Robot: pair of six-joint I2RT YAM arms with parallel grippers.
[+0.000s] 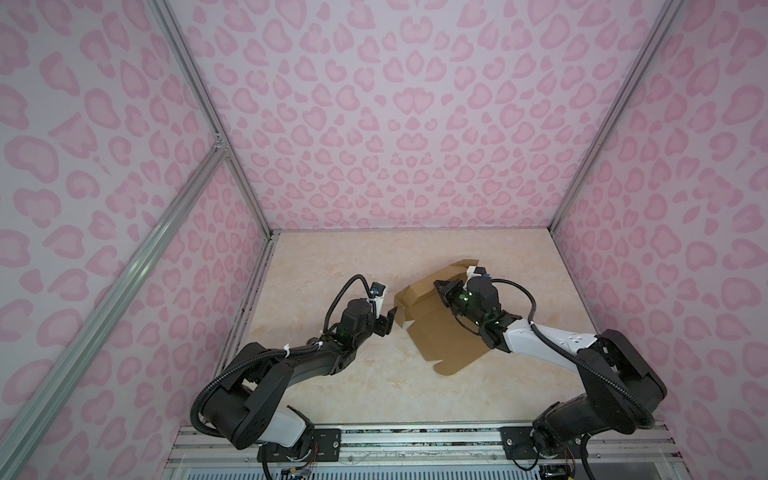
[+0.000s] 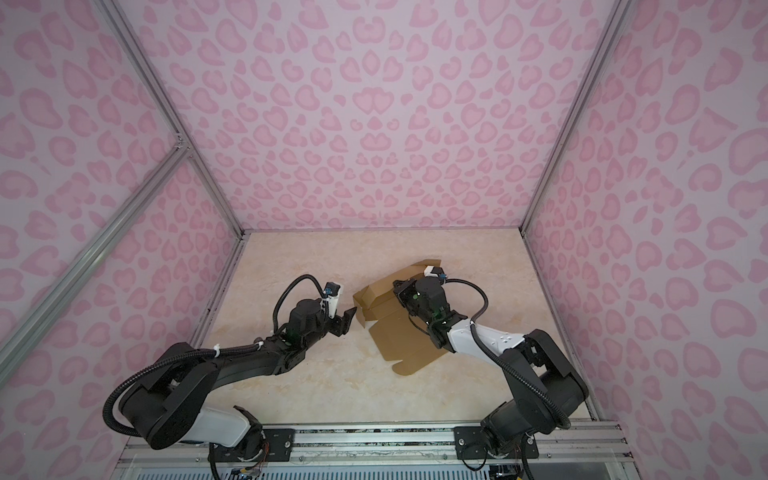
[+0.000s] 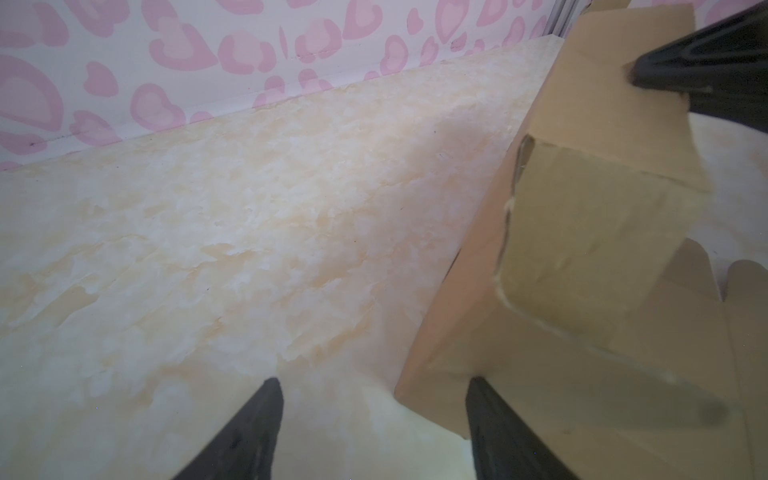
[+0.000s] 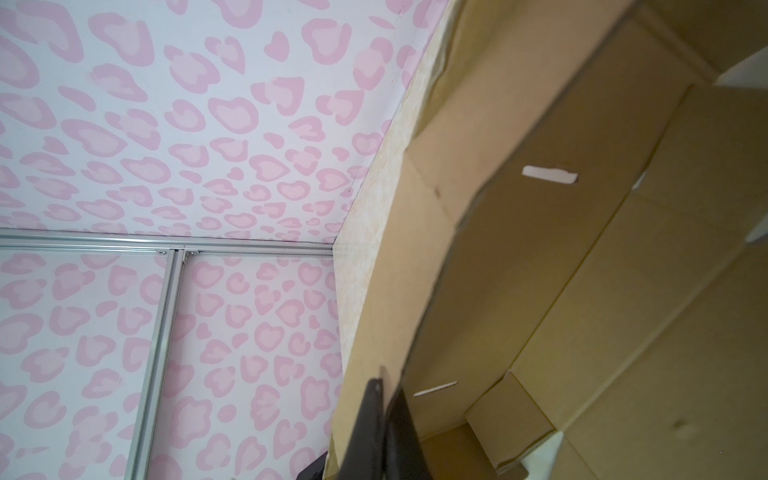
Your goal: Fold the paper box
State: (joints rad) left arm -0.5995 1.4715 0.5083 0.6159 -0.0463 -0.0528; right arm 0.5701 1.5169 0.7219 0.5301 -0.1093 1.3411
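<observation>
Marble-patterned tabletop (image 1: 353, 395) inside a pink heart-print enclosure. At left, the left gripper (image 3: 372, 399) is spread and empty, just beside a corner of the paper box (image 1: 440, 336), which lies half-formed right of centre. The right gripper (image 4: 384, 415) is clenched on a raised side panel. Judged step: erecting the sides; next, the loose end flap needs pressing inward. The right arm hides part of the interior from above, and tab engagement is unclear.

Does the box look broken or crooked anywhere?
A little. The paper box sits crooked on the table, only half folded, its flaps sticking out. In the left wrist view, one folded corner edge looks frayed and ragged, as if slightly torn. Nothing is spilled.
</observation>
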